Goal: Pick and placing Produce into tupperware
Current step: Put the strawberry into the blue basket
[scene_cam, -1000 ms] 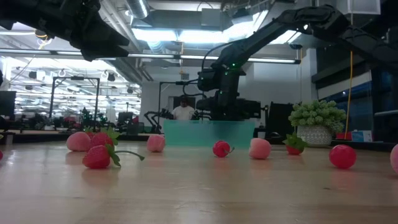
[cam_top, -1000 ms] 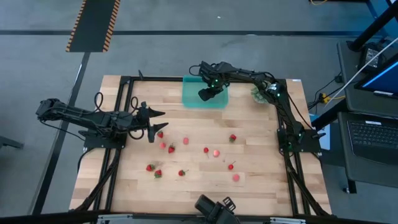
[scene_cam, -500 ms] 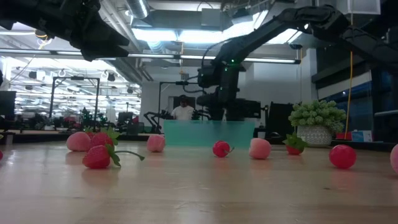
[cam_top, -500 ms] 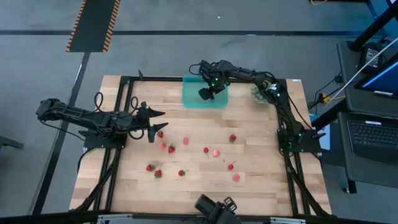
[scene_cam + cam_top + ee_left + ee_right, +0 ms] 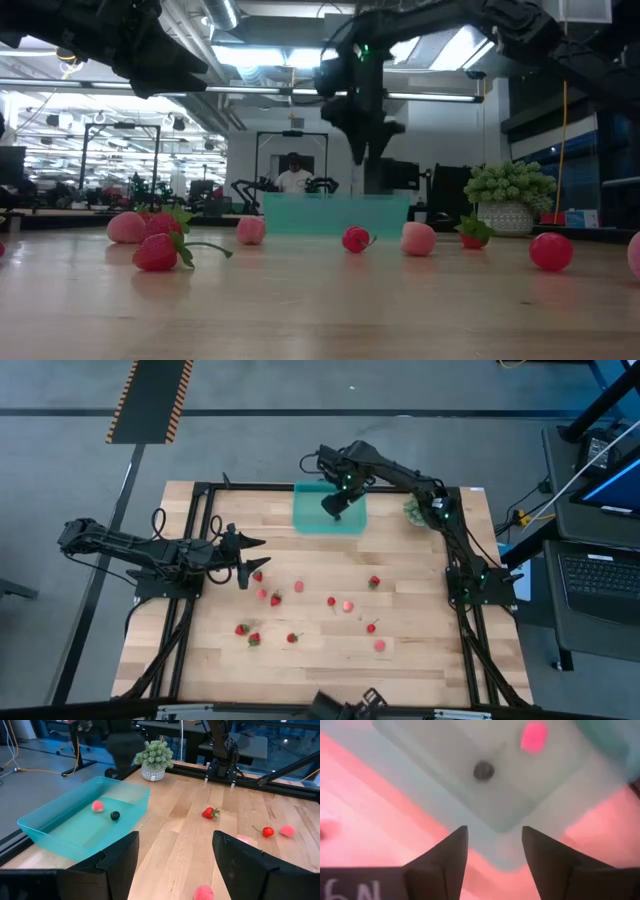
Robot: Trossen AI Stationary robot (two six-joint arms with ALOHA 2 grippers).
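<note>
Behind the wooden table point(image 5: 420, 660) we see a bright workshop with a person far off. Our right end effector point(image 5: 334, 506) hangs over the teal container point(image 5: 310, 520) near the far edge, fingers parted and holding nothing. Inside the container lie a pink berry point(image 5: 98, 806) and a dark berry point(image 5: 115, 815). The left end effector point(image 5: 243, 560) waits near the left edge, its fingers spread wide and empty.

The rest of the strawberries are scattered across the middle and near part of the table, well apart from the container. We judge the coming pick turns on this: from the right end effector the fruit lies toward the near edge, with one strawberry point(image 5: 374, 581) closest on its side, while the left end effector sits just beside a small cluster point(image 5: 268, 594).

The low view hides the container's floor behind its wall, and the spiky green plant point(image 5: 414, 510) near the far right corner is partly covered by the right arm. We can tell which berries have green tops from above.
</note>
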